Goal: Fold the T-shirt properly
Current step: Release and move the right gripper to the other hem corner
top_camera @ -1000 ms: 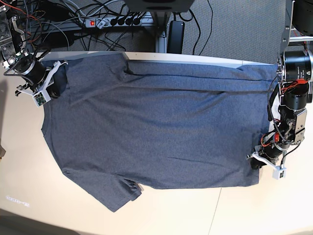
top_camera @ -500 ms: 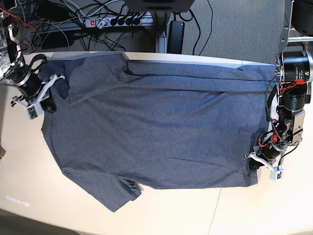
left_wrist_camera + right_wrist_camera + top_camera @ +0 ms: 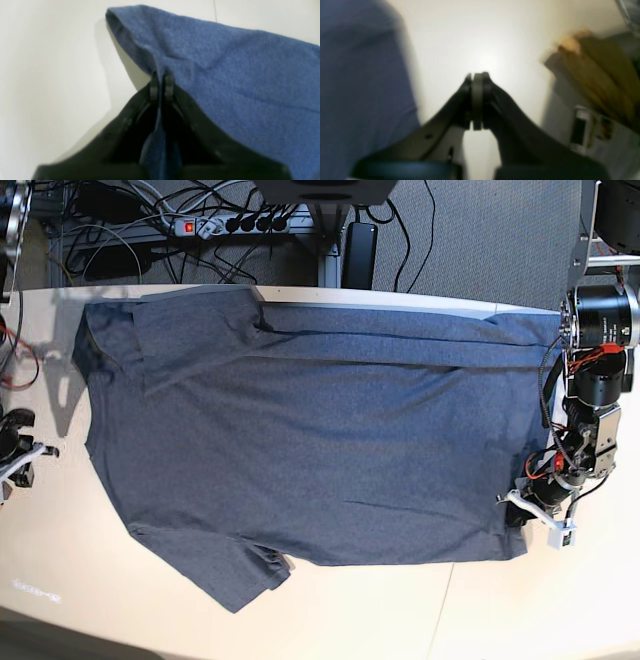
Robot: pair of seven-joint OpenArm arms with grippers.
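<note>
Since a second ago our right gripper (image 3: pixel 477 76) has left the collar end of the T-shirt (image 3: pixel 320 450) and pulled back to the table's outer edge, while our left gripper (image 3: pixel 161 82) has stayed put at the hem corner.

Our right gripper's jaws are pressed fully together with nothing between them; only bare tabletop lies beyond the tips, and the shirt's blue-grey cloth fills the space off to that gripper's left, apart from it. To its right, past the table edge, we see blurred brownish shapes that we cannot identify.

Our left gripper's jaws are pinched tight on a fold of the shirt's fabric, which rises in a peak from the tips and runs back between the fingers (image 3: pixel 153 86). Pale table shows to the left of that pinch; cloth spreads away to the right.

The shirt lies spread flat over most of the cream table (image 3: pixel 520 610), plain side up. One sleeve is folded in over the body along the far edge. The other sleeve points toward the near edge.

Behind the table, grey carpet (image 3: pixel 480 240) covers the floor. A power strip (image 3: pixel 235 225) with a red switch and a tangle of black cables (image 3: pixel 110 240) lie there, beside a dark stand base (image 3: pixel 320 192).
</note>
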